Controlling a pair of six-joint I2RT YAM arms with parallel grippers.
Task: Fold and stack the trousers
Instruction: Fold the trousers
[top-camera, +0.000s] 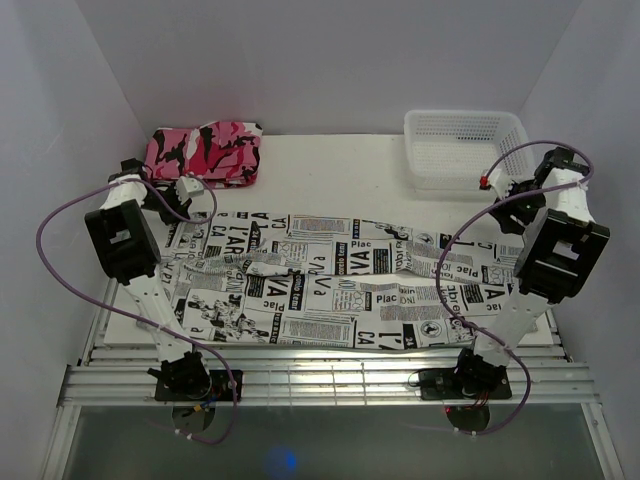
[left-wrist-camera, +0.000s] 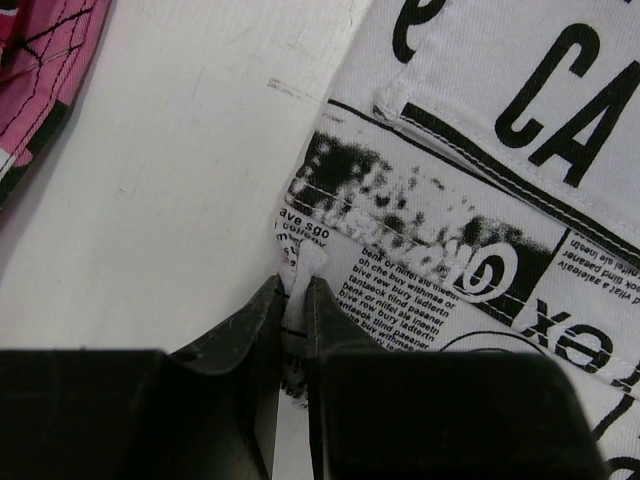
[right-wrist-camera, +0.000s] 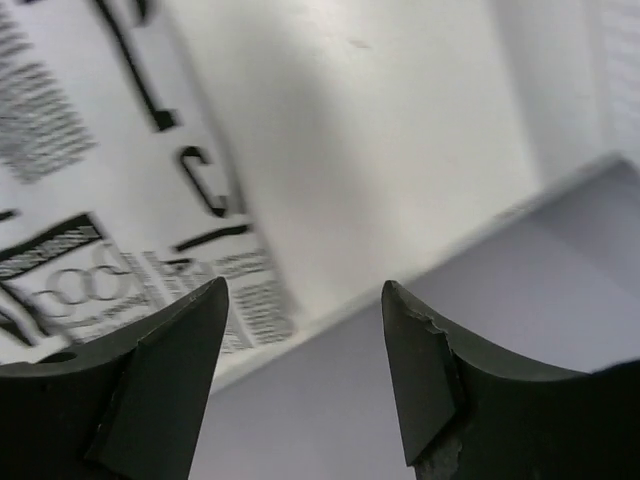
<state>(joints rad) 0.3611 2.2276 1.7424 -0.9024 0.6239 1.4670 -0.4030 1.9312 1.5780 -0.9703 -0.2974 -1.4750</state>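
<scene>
Pinching trousers (top-camera: 330, 290) at far-left corner: left gripper (left-wrist-camera: 293, 300) fingers pressed onto cloth. Trousers lie spread L–R across table (top-camera: 330, 165). Spread, empty right gripper (right-wrist-camera: 305, 300) shd grip right end level first.

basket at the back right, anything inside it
Nothing shows inside the white basket in the top view, only its own mesh floor and walls. The right arm covers its near right corner, so that part cannot be checked.
</scene>
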